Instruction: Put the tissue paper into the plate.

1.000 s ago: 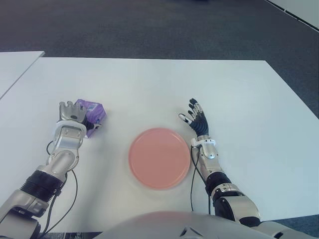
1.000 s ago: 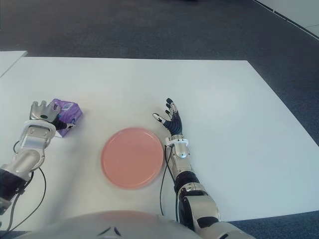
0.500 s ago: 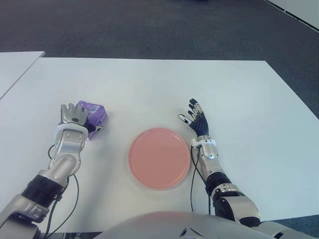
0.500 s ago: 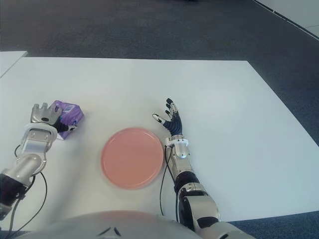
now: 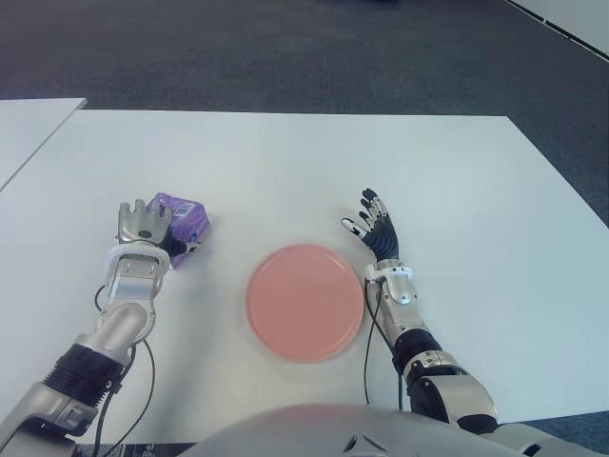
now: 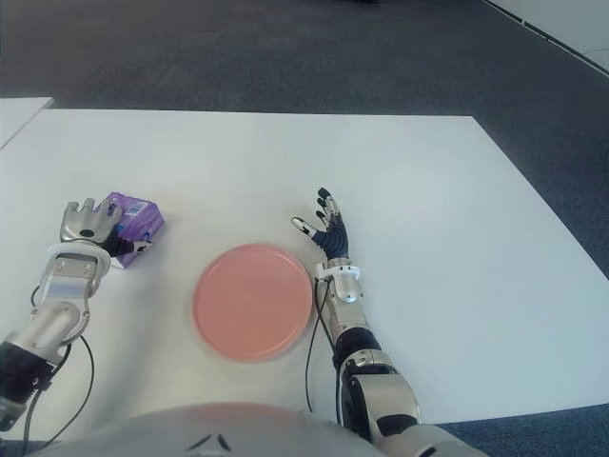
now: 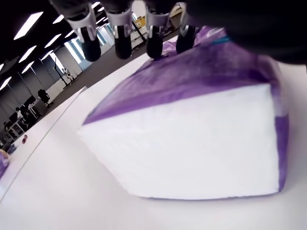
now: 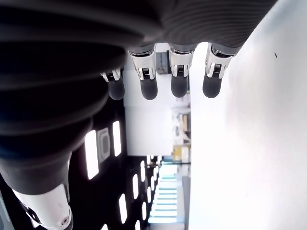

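Observation:
A purple-wrapped tissue pack [image 5: 184,219] shows at the left of the white table [image 5: 314,171], with my left hand [image 5: 152,227] open against it on its left side. Seen from the left wrist, the fingers [image 7: 122,43] show over the far top edge of the tissue pack [image 7: 192,139], whose white face fills the view. The empty pink plate [image 5: 304,302] lies flat to the right of the pack, apart from it. Beside the plate's right rim shows my right hand [image 5: 373,224], idle, its fingers [image 8: 178,84] spread and holding nothing.
A second white table [image 5: 29,124] stands off the left edge across a narrow gap. Dark carpet lies beyond the far edge. A black cable [image 5: 143,381] loops beside my left forearm.
My left hand has shifted a little to the right and toward me, and the tissue pack went with it. The right hand and the plate stayed put.

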`<state>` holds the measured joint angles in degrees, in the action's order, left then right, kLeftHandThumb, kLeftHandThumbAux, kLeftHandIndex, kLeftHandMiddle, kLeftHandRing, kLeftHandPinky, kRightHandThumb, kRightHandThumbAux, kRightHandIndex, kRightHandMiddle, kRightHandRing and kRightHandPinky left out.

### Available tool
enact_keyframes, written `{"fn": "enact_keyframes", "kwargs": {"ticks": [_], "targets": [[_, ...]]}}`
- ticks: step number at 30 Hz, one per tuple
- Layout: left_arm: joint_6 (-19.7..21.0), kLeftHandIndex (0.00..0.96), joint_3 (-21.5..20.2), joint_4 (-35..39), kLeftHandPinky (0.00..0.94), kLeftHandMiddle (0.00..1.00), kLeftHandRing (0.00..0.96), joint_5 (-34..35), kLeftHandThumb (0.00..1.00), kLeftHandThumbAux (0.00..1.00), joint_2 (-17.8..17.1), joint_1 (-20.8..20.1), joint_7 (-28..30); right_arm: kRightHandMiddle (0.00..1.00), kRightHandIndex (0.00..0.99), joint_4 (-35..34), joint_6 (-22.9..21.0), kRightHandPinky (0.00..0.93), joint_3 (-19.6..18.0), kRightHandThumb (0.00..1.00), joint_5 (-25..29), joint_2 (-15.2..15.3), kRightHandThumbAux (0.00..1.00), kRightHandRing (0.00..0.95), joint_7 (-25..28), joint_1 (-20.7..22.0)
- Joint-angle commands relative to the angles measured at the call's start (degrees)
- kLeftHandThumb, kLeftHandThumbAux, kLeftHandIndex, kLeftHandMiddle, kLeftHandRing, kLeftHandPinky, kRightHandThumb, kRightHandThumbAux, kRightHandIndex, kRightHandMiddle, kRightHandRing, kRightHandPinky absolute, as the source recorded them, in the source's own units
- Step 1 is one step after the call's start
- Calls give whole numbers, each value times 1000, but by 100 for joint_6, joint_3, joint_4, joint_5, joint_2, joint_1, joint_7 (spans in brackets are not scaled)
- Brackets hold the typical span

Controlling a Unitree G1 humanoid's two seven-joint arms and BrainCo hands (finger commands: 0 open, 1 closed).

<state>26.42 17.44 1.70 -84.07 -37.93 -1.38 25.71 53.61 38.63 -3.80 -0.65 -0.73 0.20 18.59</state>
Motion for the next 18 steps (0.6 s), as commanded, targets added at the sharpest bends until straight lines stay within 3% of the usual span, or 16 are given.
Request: {"fn": "enact_keyframes", "kwargs": {"ticks": [1,9,13,18], "targets": [[101,0,36,-248,0,0,0,243,65,155,355,279,-306,0,0,458,-347,0,-58,0,58,7,721,0,48,-712],[543,0,80,-1390,0,0,0,646,84,246,1255,657,-2182,0,0,414,-252,0,-84,0,120,40,712,0,144,-765],[423,0,106,-2558,0,0,0,1012,99,288,1718,524,-3532,0,0,394,-201,0,-99,0,147,74,713,0,228,-791],[451,0,123,-3056,0,0,0,1199,107,325,1931,327,-4202,0,0,361,-201,0,-115,0,174,103,709,0,301,-815]]}}
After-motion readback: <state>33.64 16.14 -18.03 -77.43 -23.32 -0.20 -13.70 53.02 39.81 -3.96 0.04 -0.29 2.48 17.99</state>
